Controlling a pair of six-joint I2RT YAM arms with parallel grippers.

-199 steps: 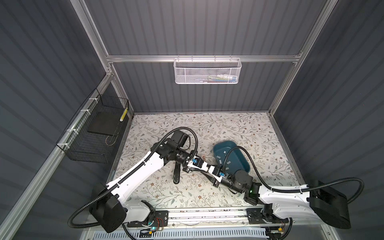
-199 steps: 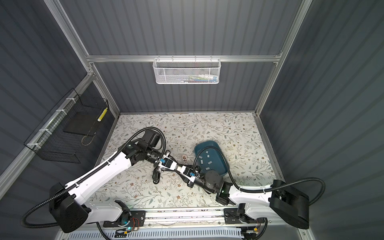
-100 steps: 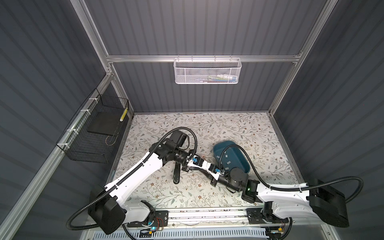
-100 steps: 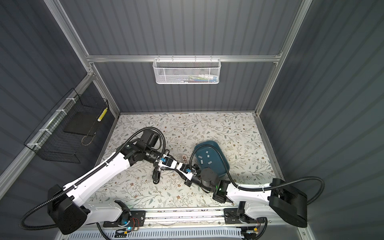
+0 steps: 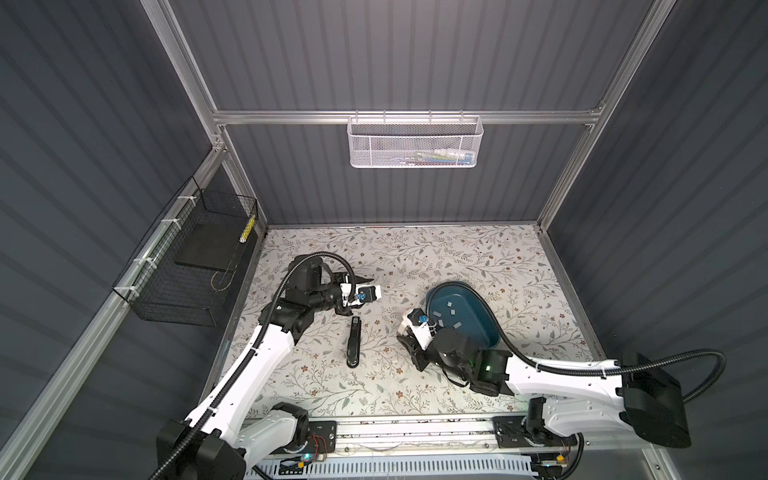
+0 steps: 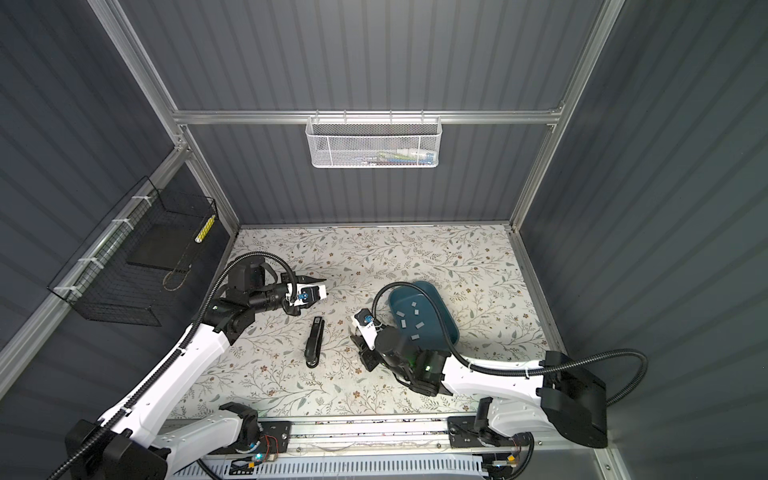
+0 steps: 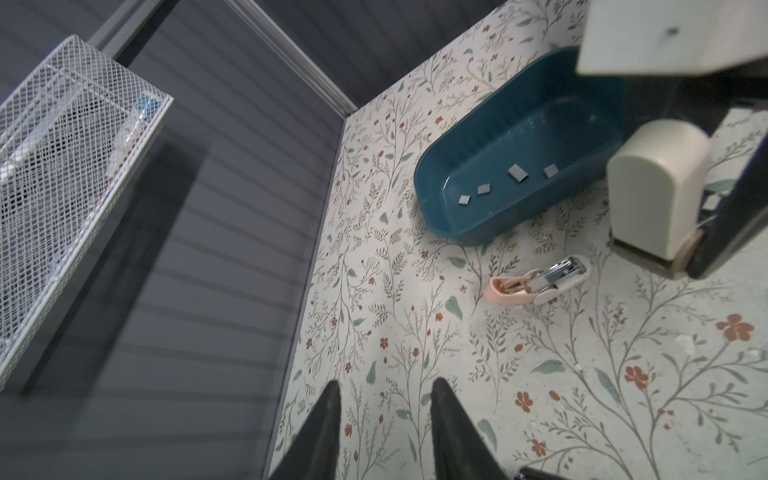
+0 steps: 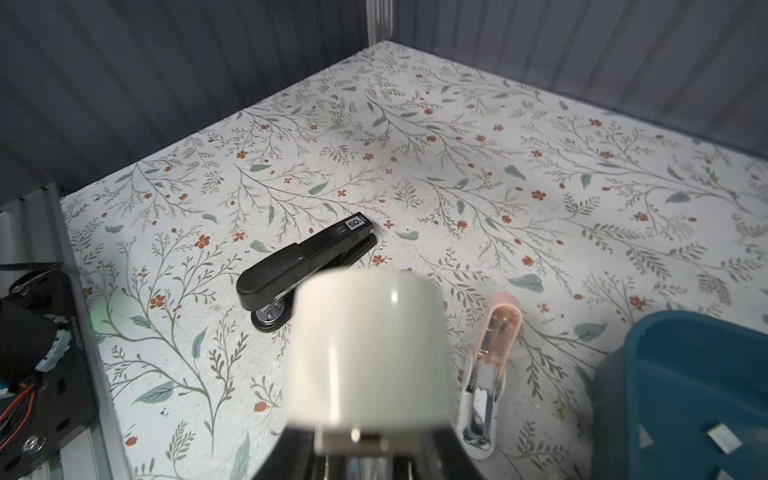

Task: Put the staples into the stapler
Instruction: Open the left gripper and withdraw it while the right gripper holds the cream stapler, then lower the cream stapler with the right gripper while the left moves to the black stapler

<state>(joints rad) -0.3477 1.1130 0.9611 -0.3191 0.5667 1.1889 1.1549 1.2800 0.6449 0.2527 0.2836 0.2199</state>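
Views from top: found staples [image 5: 450,304] loose in teal tray [image 5: 478,320] toward table's [image 5: 457,257] right edge, black stapler [image 5: 353,345] left of centre. Left wrist: saw left gripper [image 7: 385,386] with jaws parted. Right wrist: saw right gripper [image 8: 368,451] clamped on cream stapler [image 8: 370,353], pink stapler [image 8: 494,365] lying beside.

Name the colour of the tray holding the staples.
The tray is dark teal; the left wrist view shows it best.

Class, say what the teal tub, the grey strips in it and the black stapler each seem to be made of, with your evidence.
Teal tub: probably plastic, given its smooth moulded walls and soft sheen.
Grey strips: likely metal; they are dull silver-grey, flat and sharp-edged.
Black stapler: glossy black casing, plastic or painted metal, with shiny chromed metal showing at its front end.
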